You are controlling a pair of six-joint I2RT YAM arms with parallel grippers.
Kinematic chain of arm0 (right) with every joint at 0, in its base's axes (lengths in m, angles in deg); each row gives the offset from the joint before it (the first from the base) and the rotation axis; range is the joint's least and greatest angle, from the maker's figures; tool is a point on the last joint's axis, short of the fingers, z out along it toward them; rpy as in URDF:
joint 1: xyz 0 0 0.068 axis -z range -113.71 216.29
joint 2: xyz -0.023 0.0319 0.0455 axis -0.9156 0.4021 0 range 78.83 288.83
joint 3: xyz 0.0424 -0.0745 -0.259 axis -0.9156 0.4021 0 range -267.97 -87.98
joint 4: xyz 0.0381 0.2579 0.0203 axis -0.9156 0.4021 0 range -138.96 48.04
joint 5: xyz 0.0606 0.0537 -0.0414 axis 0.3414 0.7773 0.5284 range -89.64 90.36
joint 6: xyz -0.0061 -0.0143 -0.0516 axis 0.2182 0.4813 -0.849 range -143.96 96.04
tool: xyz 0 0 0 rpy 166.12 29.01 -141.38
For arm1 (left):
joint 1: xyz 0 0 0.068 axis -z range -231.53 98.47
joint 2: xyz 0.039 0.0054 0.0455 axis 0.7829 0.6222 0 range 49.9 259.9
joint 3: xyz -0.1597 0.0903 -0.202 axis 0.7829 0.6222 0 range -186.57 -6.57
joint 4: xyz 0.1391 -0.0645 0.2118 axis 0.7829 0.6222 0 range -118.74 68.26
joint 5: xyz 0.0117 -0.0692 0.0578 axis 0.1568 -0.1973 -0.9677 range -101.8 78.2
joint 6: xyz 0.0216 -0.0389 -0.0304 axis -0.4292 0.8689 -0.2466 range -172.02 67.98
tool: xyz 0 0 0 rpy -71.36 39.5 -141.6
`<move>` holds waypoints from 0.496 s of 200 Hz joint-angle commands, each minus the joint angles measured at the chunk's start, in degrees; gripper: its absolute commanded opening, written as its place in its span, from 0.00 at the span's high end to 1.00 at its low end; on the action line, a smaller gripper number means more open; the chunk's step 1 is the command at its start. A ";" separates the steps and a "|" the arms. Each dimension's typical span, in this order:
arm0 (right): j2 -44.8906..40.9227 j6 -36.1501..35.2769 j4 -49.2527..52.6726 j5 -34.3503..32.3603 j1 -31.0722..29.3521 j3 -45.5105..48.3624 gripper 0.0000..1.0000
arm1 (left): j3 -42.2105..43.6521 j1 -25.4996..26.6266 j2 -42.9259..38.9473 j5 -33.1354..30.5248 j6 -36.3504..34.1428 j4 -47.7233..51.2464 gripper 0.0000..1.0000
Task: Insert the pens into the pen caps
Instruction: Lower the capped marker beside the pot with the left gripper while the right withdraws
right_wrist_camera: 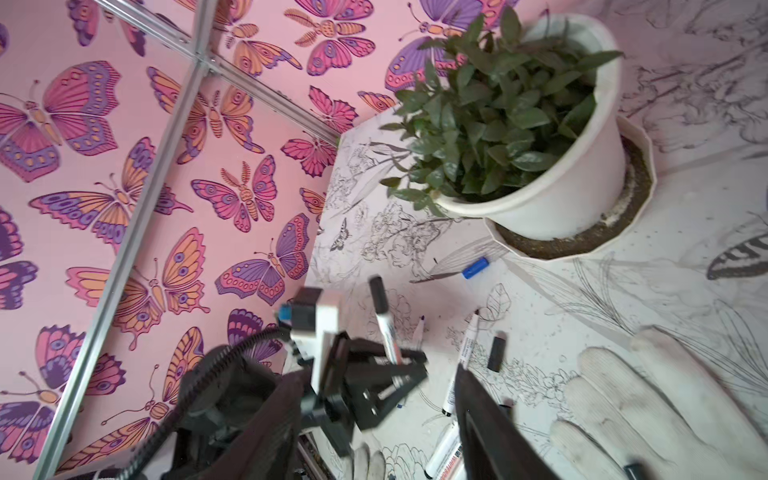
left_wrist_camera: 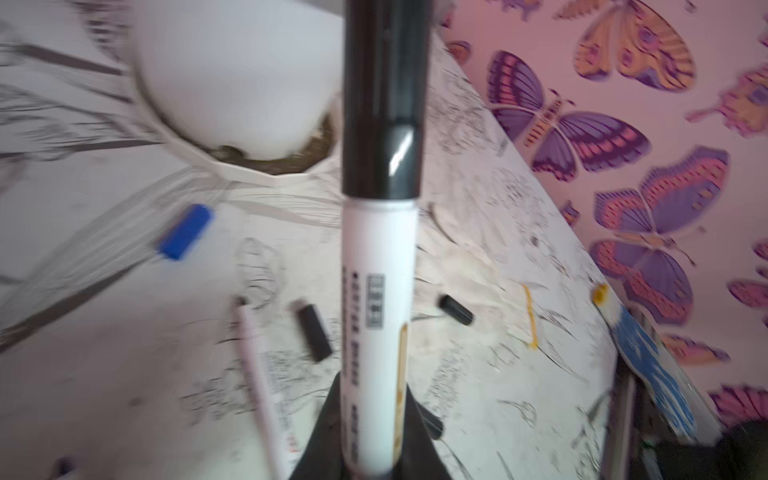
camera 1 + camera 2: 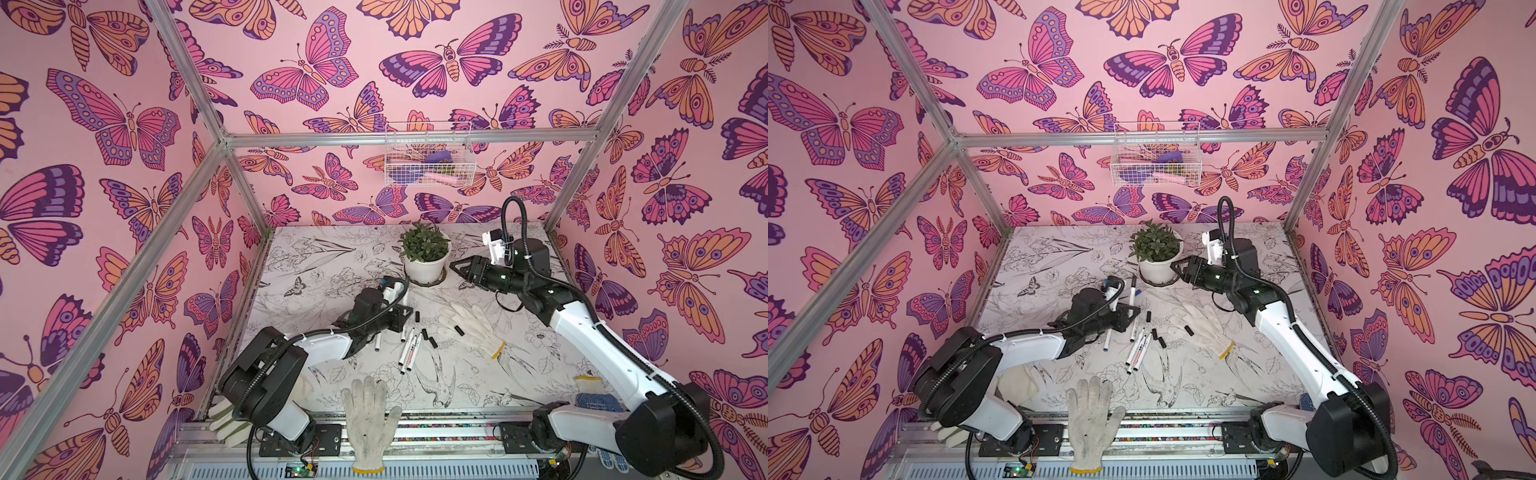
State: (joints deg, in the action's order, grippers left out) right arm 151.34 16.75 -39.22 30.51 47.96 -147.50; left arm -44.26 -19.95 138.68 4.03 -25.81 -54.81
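Left wrist view: the left gripper (image 2: 370,419) pinches a white pen (image 2: 376,291) by the barrel, with a black cap (image 2: 382,104) seated on its far end (the picture is blurred).
Right wrist view: the right gripper (image 1: 378,374) has its jaws spread wide, nothing between them; the top views show this less clearly.
Top views: loose pens (image 3: 409,345) lie bunched in the middle of the table (image 3: 332,257), black caps (image 3: 424,333) just beside, a single cap (image 3: 458,330) on a glove (image 3: 482,336).
Left arm: low, stretched forward over the table.
Right arm: raised, wrist level, gripper tip near the plant pot (image 3: 426,270).
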 commanded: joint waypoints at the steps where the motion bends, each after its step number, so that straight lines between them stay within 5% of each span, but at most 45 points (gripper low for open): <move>1: 1.28 0.49 1.46 -0.80 0.28 0.55 0.42 | -3.98 -5.06 -2.07 -4.97 -1.08 12.20 1.00; 47: 3.25 1.37 1.43 0.51 0.22 1.31 0.45 | -21.05 -8.23 9.85 -6.31 -17.91 34.16 1.00; 99: 3.21 0.78 2.83 0.17 0.28 0.58 0.46 | -37.30 -9.34 25.49 -2.07 -21.66 44.78 0.96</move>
State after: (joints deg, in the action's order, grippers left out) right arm 154.57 17.45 -37.86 30.49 47.99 -146.58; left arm -77.37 -28.76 159.81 -0.58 -43.66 -19.90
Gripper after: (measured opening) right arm 0.545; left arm 0.162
